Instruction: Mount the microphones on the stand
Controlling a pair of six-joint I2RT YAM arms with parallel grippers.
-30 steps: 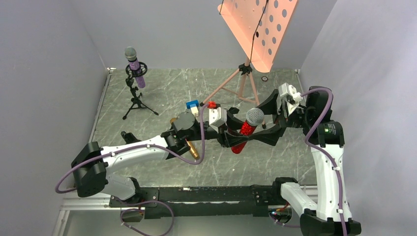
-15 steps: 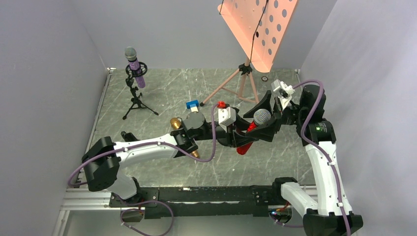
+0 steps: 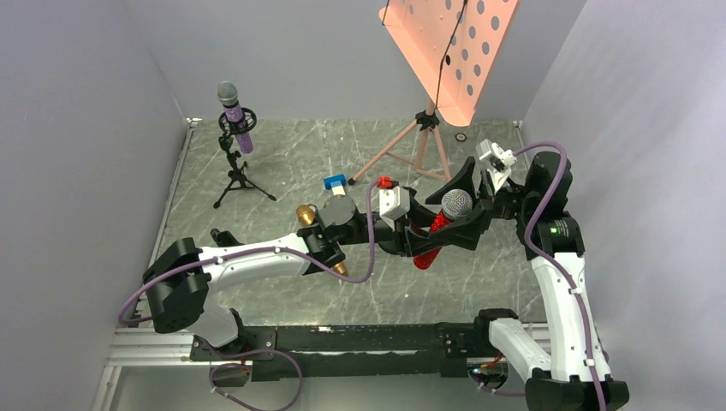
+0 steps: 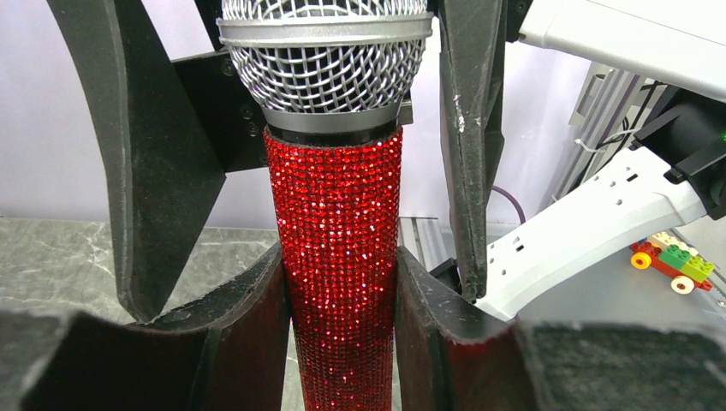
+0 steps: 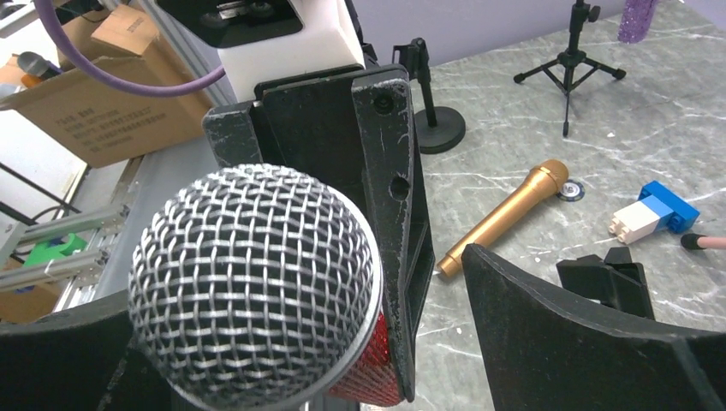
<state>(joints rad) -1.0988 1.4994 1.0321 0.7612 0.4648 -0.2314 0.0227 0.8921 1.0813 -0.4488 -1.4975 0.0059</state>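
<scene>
Jaws first: the left gripper (image 4: pixel 338 278) is clamped on the sparkly body of the glittery red stick microphone (image 4: pixel 338 188), one finger pressed to each side. You only really get that from the left wrist view. From overhead the grip is mostly a black tangle.

The right gripper (image 3: pixel 455 205) stands wide, its fingers flanking the red one's silver mesh head (image 5: pixel 252 282). The right wrist view shows a clear gap between the head and the finger on that picture's right. The other side I can't tell.

The red mic is held up off the grey marbled desk (image 3: pixel 282 154), a bit right of the middle. Overhead shows it tilted, head toward the far right.

The all-gold glitter microphone (image 5: pixel 505 214) lies flat on the desk. The right wrist view has it whole, while overhead its middle is hidden under the left arm. A short black round-base stand (image 5: pixel 432 120) is near it, and a small blue-and-white block (image 5: pixel 655 210) sits on its other side.

Toward the far left corner, overhead shows the glittery purple microphone (image 3: pixel 235 116) sitting upright in a small black tripod stand (image 3: pixel 235 167). The right wrist view cuts off all but its bottom end.

A pink perforated music stand (image 3: pixel 454 51) is by the far edge, and only overhead shows it properly.
</scene>
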